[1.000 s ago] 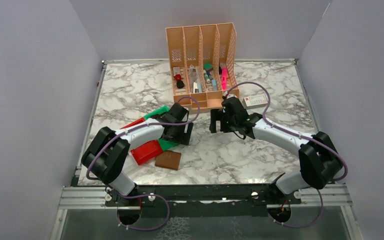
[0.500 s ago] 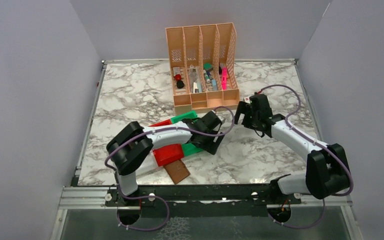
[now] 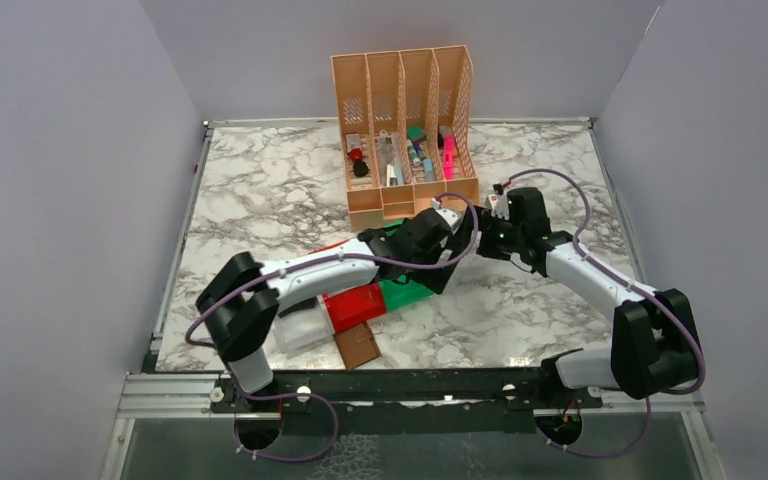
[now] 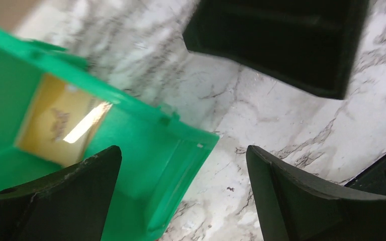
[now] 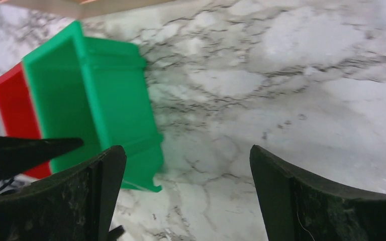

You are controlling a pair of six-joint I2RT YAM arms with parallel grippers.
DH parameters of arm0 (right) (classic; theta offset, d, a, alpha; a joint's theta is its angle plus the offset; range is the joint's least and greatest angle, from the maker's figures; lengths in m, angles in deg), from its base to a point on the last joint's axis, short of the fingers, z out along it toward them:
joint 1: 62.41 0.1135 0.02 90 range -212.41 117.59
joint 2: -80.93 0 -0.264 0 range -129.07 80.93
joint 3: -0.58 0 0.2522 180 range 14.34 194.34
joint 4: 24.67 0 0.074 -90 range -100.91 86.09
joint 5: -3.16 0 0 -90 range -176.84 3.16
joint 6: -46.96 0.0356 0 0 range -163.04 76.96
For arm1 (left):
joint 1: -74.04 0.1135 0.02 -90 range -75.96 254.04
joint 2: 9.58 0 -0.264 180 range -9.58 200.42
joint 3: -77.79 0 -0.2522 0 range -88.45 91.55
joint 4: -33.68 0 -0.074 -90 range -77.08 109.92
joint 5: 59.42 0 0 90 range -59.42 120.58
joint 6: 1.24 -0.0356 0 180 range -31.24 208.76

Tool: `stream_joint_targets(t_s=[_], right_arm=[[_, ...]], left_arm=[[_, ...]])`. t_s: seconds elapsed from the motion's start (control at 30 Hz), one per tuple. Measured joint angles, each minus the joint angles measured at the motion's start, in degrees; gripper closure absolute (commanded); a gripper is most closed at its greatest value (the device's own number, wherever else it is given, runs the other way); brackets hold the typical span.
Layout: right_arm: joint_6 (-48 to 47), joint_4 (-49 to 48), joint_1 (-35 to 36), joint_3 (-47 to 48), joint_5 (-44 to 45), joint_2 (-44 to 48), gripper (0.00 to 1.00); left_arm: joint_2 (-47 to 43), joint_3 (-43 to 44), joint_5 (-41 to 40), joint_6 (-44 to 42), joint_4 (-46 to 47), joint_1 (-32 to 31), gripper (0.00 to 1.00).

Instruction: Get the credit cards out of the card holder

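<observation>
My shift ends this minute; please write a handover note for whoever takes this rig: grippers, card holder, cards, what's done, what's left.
Left gripper: open, empty, over a corner of the green bin.
Right gripper: open, empty, close beside the same bin.
Card holder: lying flat in front of the red bin, near the arms' bases, apparently closed; neither gripper touches it.
Credit cards: a gold-coloured one visible in the green bin.
Done: the joined bins moved to the right.
Left: reach the holder, open it, take the cards out.

Both arms angled inward — left tool (image 4: 181, 163), right tool (image 5: 185, 163) close together — jaws wide apart.
</observation>
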Motion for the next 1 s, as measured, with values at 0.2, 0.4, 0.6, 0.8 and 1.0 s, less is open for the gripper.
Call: stream_joint_targets(t_s=[0.2, 0.4, 0.6, 0.8, 1.0], right_arm=[[-0.63, -5.35, 1.42, -0.48, -11.23, -1.53, 0.04], [-2.71, -4.66, 9.18, 4.50, -10.34, -8.00, 0.04], [-5.51, -2.03, 14.53, 13.51, -3.10, -14.43, 0.06], [-6.38, 1.33, 16.85, 19.74, 8.02, -19.98, 0.11], [-4.85, 4.31, 17.49, 22.56, 19.32, -22.23, 0.15]], left_arm=[[-13.94, -1.88, -9.16, 0.11, -1.29, 1.51, 0.01], [-25.20, -7.45, -14.58, 3.50, -2.71, 12.28, 0.01], [-34.62, -15.85, -17.64, 9.42, -6.54, 25.88, 0.01], [-38.32, -19.26, -17.77, 12.92, -9.62, 32.74, 0.01], [-38.38, -19.96, -17.46, 13.81, -11.06, 35.12, 0.01]])
